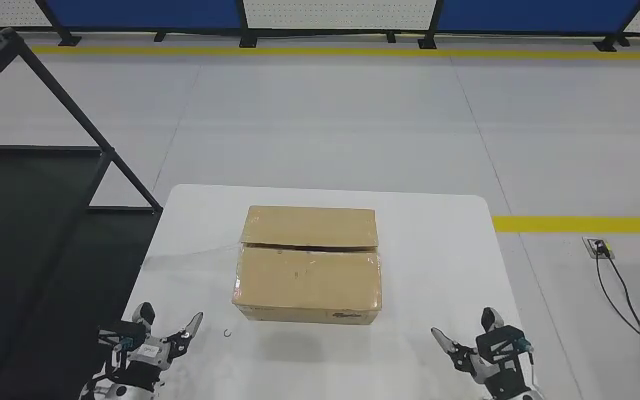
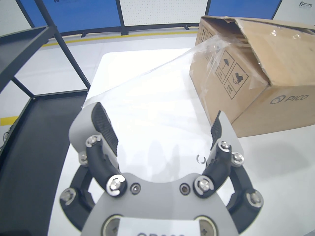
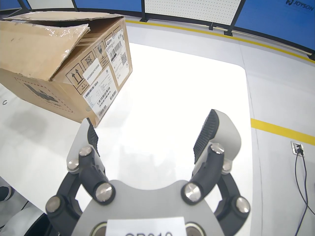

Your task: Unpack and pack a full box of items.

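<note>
A: Where is the box (image 1: 308, 268) sitting?

B: It is sitting mid-table (image 1: 440, 260), upright, with both top flaps folded over. The seam between them is gaping a little, and I can't tell what's inside.

A: Is anything hanging off it?

B: A strip of clear tape (image 2: 147, 72) is trailing from the box's left end, running out towards the table's left edge.

A: What is the left gripper (image 1: 172, 320) doing?

B: It is hovering over the near-left corner of the table with its fingers spread wide, gripping nothing. It is well apart from the box.

A: And the right gripper (image 1: 462, 326)?

B: It is hanging over the near-right corner, also released and empty. The box's labelled end is facing that side.

A: Is anything else lying on the table?

B: A small C-shaped clip (image 1: 229, 333) is lying flat just beside the left gripper, between it and the box's near face and touching neither.

A: What about off the table?

B: A black rack (image 1: 100, 150) is standing by the table's left side.
</note>
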Robot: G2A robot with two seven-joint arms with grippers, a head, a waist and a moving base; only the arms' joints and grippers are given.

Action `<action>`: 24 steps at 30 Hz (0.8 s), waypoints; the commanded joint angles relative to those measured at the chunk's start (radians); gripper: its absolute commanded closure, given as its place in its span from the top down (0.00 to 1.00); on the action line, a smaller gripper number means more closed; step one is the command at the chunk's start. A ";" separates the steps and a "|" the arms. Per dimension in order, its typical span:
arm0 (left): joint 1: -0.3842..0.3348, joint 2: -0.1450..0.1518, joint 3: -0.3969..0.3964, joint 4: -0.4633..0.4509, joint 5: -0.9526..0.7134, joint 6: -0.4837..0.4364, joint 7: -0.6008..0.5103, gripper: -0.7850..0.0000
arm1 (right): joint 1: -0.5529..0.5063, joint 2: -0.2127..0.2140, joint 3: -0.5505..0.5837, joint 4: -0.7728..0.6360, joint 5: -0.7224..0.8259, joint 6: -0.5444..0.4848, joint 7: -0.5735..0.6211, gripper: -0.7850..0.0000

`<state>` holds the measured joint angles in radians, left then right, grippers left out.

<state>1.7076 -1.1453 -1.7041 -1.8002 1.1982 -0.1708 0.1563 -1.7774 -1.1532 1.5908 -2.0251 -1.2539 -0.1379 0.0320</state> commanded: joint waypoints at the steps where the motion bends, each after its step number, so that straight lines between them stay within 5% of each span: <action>1: 0.000 0.000 0.000 0.000 0.000 0.000 0.000 1.00 | 0.000 0.000 0.000 0.001 0.000 0.000 -0.001 1.00; 7: -0.001 0.000 0.001 0.000 -0.003 0.000 -0.001 1.00 | 0.004 -0.001 -0.004 0.002 0.011 -0.010 -0.003 1.00; 9: -0.012 0.000 0.006 0.001 -0.026 -0.025 -0.035 1.00 | 0.020 0.000 -0.013 0.008 0.092 -0.090 0.013 1.00; 20: -0.150 0.001 0.017 0.019 -0.106 -0.097 -0.146 1.00 | 0.222 0.003 -0.030 -0.011 0.473 -0.212 0.309 1.00; 24: -0.162 0.002 0.016 0.023 -0.109 -0.090 -0.163 1.00 | 0.229 0.004 -0.029 -0.011 0.478 -0.212 0.324 1.00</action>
<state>1.5447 -1.1437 -1.6877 -1.7768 1.0883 -0.2605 -0.0075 -1.5468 -1.1492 1.5613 -2.0362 -0.7735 -0.3497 0.3664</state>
